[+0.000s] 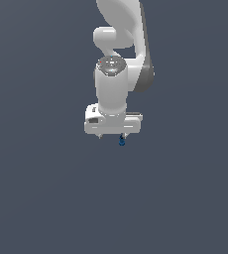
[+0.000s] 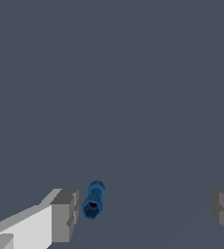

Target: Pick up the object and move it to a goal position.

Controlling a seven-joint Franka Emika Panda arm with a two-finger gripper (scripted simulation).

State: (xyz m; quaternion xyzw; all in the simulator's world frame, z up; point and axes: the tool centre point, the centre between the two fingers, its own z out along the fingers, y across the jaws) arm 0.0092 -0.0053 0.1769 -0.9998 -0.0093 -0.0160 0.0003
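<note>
The object (image 1: 121,142) is a tiny bright-blue knob-shaped item just below the white hand in the exterior view, toward the exterior view's right. In the wrist view the object (image 2: 93,200) lies on the grey floor, its dark base end facing the camera. My gripper (image 1: 113,136) points straight down and is open and empty. In the wrist view the gripper (image 2: 145,211) has its fingers far apart. The object lies between them, right beside one grey fingertip (image 2: 65,214) and far from the other. I cannot tell whether it touches that pad.
A plain dark grey floor (image 1: 46,198) fills both views. The white arm (image 1: 121,34) rises above the hand. No goal marker shows.
</note>
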